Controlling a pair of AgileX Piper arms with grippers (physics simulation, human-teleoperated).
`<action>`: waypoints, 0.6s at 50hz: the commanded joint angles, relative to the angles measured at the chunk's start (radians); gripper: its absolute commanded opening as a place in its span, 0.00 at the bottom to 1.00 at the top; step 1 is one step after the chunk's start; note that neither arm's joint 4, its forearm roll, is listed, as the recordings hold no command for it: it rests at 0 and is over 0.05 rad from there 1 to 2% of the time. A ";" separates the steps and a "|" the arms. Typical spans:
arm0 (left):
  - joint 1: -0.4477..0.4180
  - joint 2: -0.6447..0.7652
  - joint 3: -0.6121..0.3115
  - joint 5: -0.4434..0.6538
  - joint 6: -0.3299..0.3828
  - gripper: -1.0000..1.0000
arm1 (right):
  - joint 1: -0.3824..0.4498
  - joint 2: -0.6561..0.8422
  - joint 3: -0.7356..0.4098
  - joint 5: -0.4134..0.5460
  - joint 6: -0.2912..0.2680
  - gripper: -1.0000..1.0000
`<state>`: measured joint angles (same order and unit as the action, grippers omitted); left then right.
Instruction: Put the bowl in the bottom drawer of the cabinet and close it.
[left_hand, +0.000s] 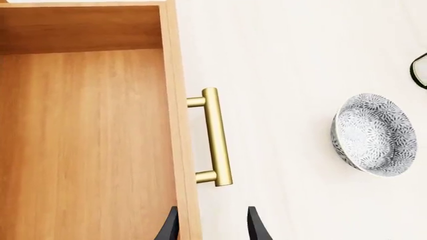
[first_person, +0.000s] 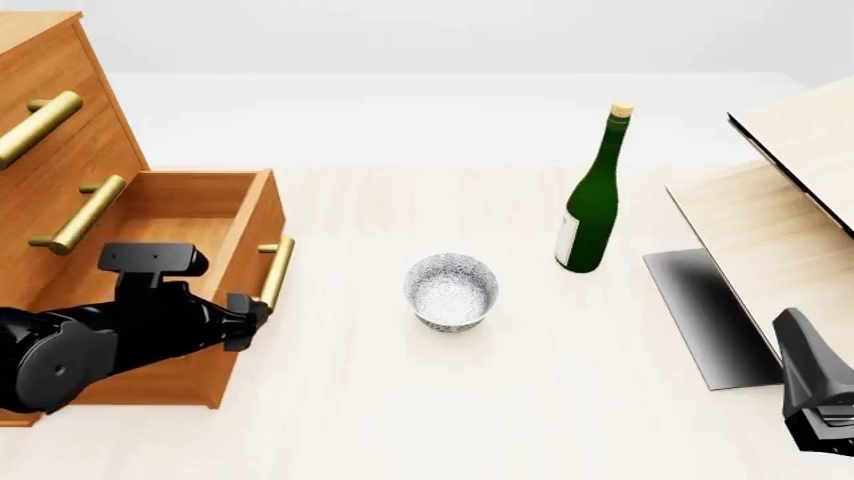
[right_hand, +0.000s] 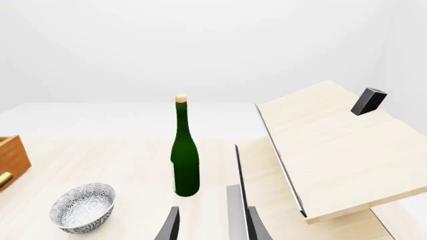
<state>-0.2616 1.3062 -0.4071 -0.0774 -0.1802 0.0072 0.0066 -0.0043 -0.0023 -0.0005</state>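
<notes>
Bottom drawer (first_person: 200, 215) of the cabinet (first_person: 60, 130) is pulled out at left of the front view, interior bare. Bowl (first_person: 451, 290) sits upright on the counter (first_person: 534, 400) at frame center, well apart from both arms. Green bottle (first_person: 591, 195) stands up-right of it. Left gripper (first_person: 247, 318) is just beside the drawer's brass handle (first_person: 276, 270), jaws apart, holding nothing. Right gripper (right_hand: 212, 227) low at right edge, jaws apart.
</notes>
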 joint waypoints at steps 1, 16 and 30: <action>-0.019 0.013 -0.001 -0.007 -0.004 1.00 | 0.000 0.000 0.000 0.000 0.000 1.00; -0.060 0.022 -0.020 -0.010 -0.002 1.00 | 0.000 0.000 0.000 0.000 0.000 1.00; -0.089 0.013 -0.042 -0.008 0.013 1.00 | 0.000 0.000 0.000 0.000 0.000 1.00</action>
<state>-0.3255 1.3261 -0.4298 -0.0832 -0.1717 0.0072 0.0067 -0.0043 -0.0023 -0.0005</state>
